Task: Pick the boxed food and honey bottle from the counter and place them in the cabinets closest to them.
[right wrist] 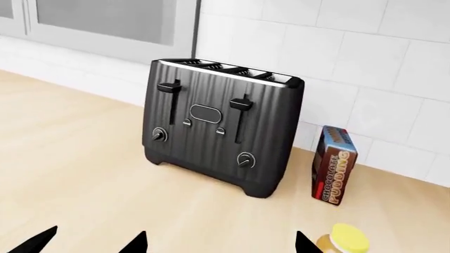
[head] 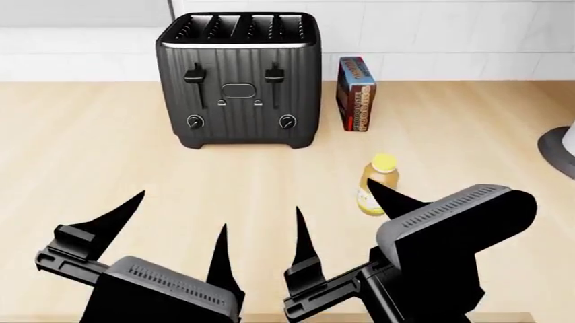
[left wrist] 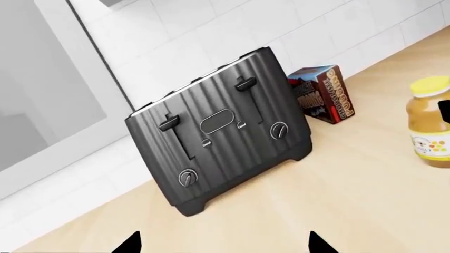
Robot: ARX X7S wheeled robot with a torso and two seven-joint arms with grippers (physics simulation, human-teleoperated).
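The honey bottle (head: 376, 186), amber with a yellow cap and pale label, stands upright on the light wood counter (head: 90, 155), in front of and to the right of the toaster. It also shows in the left wrist view (left wrist: 429, 122) and the right wrist view (right wrist: 346, 240). My right gripper (head: 337, 205) is open just short of the bottle, one fingertip close beside it and nothing between the fingers (right wrist: 219, 245). My left gripper (head: 180, 222) is open over bare counter to the left (left wrist: 225, 245). The boxed food is in view.
A black four-slot toaster (head: 238, 81) stands at the back against the white tiled wall. A short brown-orange pudding box (head: 356, 93) with a blue top stands right of it. A grey round object (head: 559, 145) shows at the right edge.
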